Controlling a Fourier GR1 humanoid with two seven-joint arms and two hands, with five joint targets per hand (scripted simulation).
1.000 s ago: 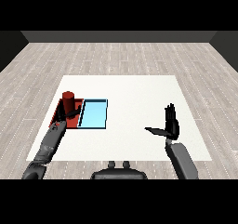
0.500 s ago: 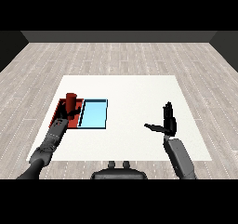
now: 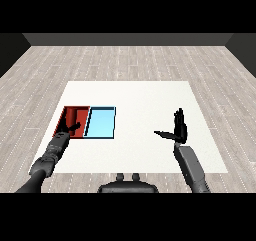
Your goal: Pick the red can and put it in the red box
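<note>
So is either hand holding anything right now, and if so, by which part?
Right hand: nothing, open above the table. Left hand is at the red can inside the red tray; whether it grips it cannot be told.

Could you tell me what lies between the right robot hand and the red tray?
In the head view, the light blue tray and bare white table lie between the right robot hand and the red tray.
</note>
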